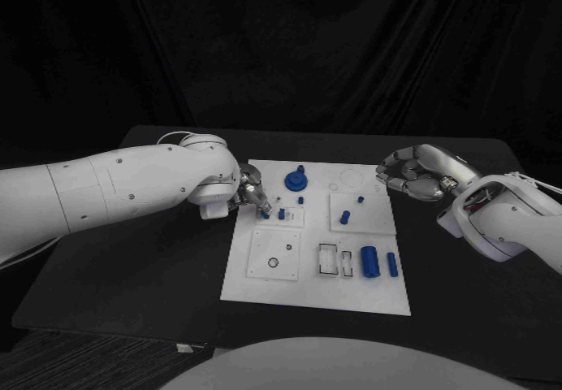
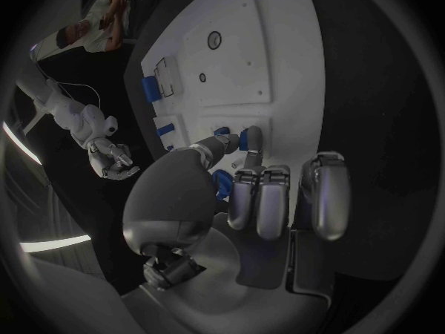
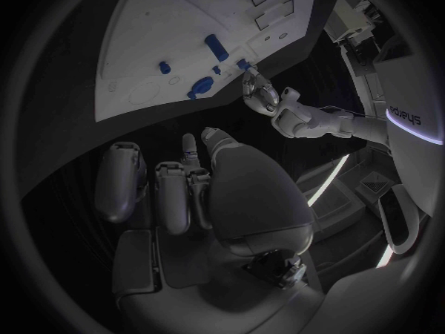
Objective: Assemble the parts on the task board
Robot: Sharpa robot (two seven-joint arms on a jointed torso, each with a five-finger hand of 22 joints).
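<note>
Your head cam puts the left hand (image 1: pixel 251 197) at the board's (image 1: pixel 314 296) left edge, and its fingers reach down in plain view there. The left wrist cam shows more: thumb and a finger pinch a small blue peg (image 2: pixel 251 138) over the board. The right hand (image 1: pixel 412 175) sits off the board's far-right corner, fingers curled in on nothing. Two blue cylinders (image 1: pixel 370 262) lie near the board's right edge, beside two rectangular slots (image 1: pixel 337 262).
</note>
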